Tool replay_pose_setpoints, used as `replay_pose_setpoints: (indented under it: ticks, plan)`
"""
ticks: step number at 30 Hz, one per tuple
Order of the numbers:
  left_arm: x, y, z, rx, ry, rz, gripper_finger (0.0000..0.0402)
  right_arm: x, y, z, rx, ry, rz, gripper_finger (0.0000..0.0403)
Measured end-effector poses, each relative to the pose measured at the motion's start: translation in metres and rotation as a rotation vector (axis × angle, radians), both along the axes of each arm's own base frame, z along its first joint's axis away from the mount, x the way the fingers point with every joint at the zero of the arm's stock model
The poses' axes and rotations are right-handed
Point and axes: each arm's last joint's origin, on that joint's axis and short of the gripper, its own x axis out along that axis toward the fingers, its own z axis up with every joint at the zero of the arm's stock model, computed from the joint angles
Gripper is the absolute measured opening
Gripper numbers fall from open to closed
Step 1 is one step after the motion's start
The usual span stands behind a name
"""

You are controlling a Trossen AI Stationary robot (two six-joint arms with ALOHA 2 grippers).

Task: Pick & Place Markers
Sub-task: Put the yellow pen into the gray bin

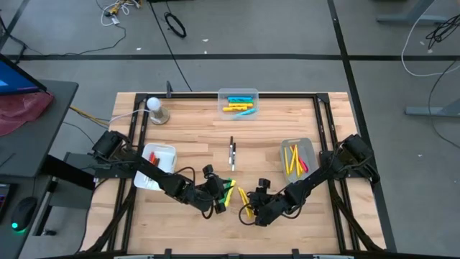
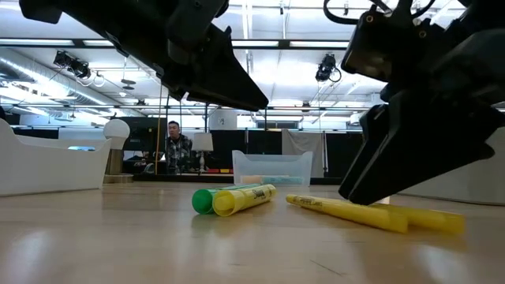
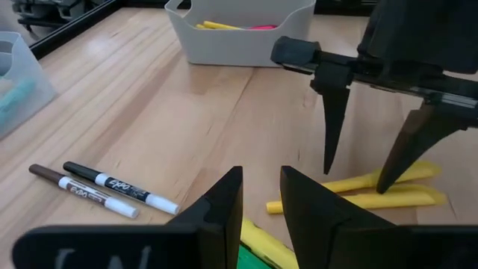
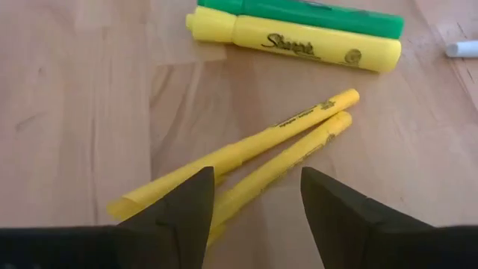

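Over the two slim yellow markers [image 4: 254,161] hovers the right gripper [image 4: 258,198], jaws spread (nothing held) — the pick's on; next, descend and close.

We see a wooden worktop [image 1: 194,133] carrying loose markers [image 1: 231,152], two yellow pens [image 4: 254,161], three bins [image 1: 238,103] and a white knob on a stand [image 1: 157,110].

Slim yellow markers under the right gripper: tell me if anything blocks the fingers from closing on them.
Nothing visible does. The right gripper is open directly over the two slim yellow markers, which lie on bare table. The chunky yellow marker and green marker lie apart, beyond their tips.
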Motion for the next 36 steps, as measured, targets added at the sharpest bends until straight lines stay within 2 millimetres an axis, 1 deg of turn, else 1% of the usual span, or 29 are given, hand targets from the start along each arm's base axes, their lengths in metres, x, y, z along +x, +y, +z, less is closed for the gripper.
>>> replay_pose_setpoints:
  ticks: [12, 16, 20, 25, 27, 29, 30, 33, 36]
  plan:
    - [0.001, 0.001, 0.000, -0.007, -0.003, 0.005, 0.0096, -0.008, -0.006, -0.005, -0.002, 0.092, -0.086, 0.0163]
    - [0.001, 0.001, 0.000, -0.011, -0.005, 0.006, 0.0096, -0.009, -0.007, -0.005, 0.004, 0.103, -0.108, 0.0143]
    - [0.001, 0.001, 0.000, -0.011, -0.005, 0.006, 0.0096, -0.010, -0.007, -0.006, -0.002, 0.108, -0.113, 0.0100]
    - [0.001, 0.001, 0.000, -0.012, -0.006, 0.006, 0.0096, -0.011, -0.009, -0.006, 0.011, 0.104, -0.162, 0.0025]
    - [0.001, 0.001, 0.000, -0.012, -0.006, 0.006, 0.0096, -0.012, -0.009, -0.003, 0.019, 0.092, -0.184, 0.0014]
    - [0.001, 0.001, 0.000, -0.012, -0.006, 0.006, 0.0096, -0.015, -0.013, 0.003, 0.019, 0.087, -0.216, 0.0019]
    - [0.001, 0.001, 0.000, -0.012, -0.006, 0.006, 0.0096, -0.017, -0.014, 0.010, 0.023, 0.076, -0.231, 0.0024]
    - [0.001, 0.001, 0.000, -0.013, -0.007, 0.006, 0.0096, -0.025, -0.020, 0.045, 0.071, 0.007, -0.284, 0.0029]
    - [0.001, 0.001, 0.000, -0.014, -0.008, 0.006, 0.0096, -0.042, -0.032, 0.078, 0.100, -0.001, -0.321, 0.0019]
